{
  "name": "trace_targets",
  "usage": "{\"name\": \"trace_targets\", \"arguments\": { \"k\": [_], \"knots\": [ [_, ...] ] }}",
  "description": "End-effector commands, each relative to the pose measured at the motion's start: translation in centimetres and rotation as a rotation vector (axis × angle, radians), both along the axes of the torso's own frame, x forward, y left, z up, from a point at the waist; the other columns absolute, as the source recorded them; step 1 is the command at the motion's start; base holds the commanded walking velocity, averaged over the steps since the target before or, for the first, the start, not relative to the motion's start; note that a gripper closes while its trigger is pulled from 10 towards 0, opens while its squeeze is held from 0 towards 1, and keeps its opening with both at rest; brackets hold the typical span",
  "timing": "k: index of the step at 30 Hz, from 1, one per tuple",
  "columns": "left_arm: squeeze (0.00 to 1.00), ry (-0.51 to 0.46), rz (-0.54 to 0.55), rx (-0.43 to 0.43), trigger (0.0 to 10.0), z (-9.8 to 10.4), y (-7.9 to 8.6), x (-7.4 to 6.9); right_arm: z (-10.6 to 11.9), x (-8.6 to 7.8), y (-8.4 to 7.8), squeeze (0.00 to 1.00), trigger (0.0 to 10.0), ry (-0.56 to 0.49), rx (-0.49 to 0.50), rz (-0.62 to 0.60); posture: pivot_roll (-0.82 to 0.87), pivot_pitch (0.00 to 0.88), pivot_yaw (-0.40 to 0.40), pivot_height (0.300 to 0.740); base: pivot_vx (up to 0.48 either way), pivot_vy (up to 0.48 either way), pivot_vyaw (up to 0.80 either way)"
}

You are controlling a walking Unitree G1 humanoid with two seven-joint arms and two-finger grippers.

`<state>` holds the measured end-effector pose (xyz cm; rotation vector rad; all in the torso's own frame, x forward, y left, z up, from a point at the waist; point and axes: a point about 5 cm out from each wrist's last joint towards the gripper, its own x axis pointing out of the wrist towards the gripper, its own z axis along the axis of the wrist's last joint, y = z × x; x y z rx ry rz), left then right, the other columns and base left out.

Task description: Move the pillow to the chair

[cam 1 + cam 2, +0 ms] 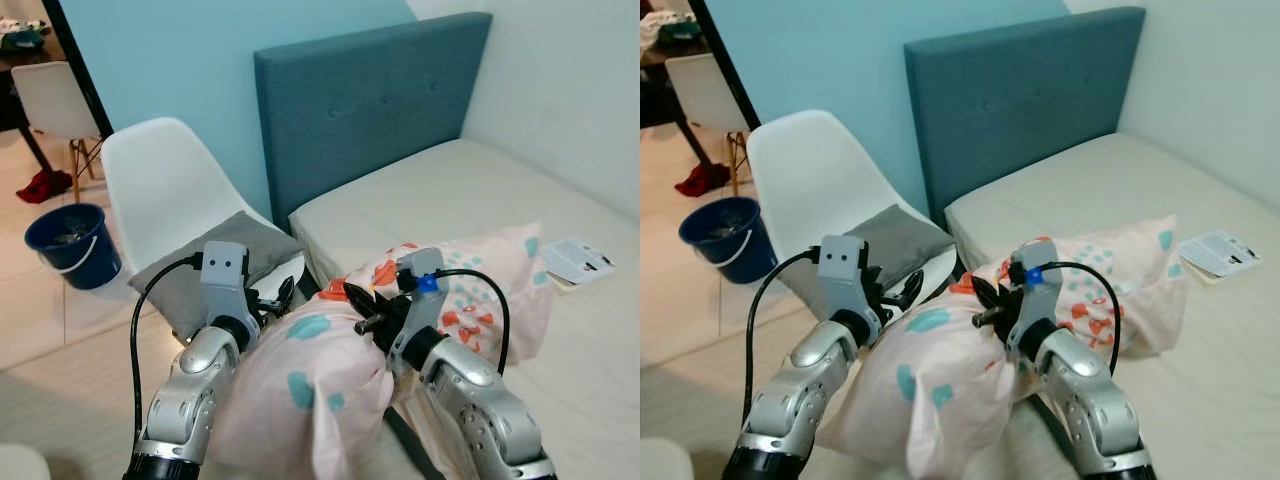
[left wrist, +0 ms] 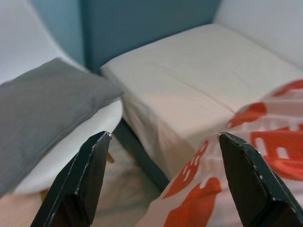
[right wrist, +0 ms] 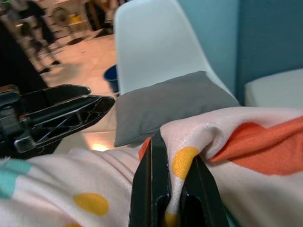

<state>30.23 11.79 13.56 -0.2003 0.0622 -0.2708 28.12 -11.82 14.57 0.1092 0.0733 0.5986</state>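
A pale pink pillow (image 1: 320,380) with teal, orange and yellow spots is lifted off the bed's edge, sagging between my arms. My right gripper (image 3: 173,189) is shut on a fold of its cover, seen pinched between the two black fingers. My left gripper (image 2: 163,179) stands open just above the pillow's left end, nothing between its fingers (image 2: 90,175). To the left stands a white shell chair (image 1: 160,180) with a grey cushion (image 1: 215,262) on its seat, close beside the bed.
The bed (image 1: 470,190) with a cream sheet and teal headboard (image 1: 370,110) lies ahead and to the right. A leaflet (image 1: 577,260) rests on the mattress. A blue bucket (image 1: 70,243) stands on the tiled floor left of the chair, another white chair (image 1: 50,100) behind it.
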Motion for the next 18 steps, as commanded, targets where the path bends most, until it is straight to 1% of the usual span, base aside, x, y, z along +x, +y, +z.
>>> {"name": "trace_targets", "arguments": {
  "k": [1, 18],
  "knots": [
    [0.0, 0.019, 0.008, -0.006, 10.0, -0.42, 0.07, 0.05, 1.19, -0.02, 0.18, 0.0, 10.0, -0.082, 0.018, 0.019, -0.07, 0.0, 0.019, 0.74, 0.0, 0.0, 0.8],
    [0.0, 0.023, 0.013, -0.03, 10.0, -0.69, 0.31, 0.21, 1.14, -0.07, 0.38, 0.0, 10.0, -0.11, 0.016, 0.037, -0.08, 0.0, 0.019, 0.74, 0.0, 0.0, 0.8]
  ]
}}
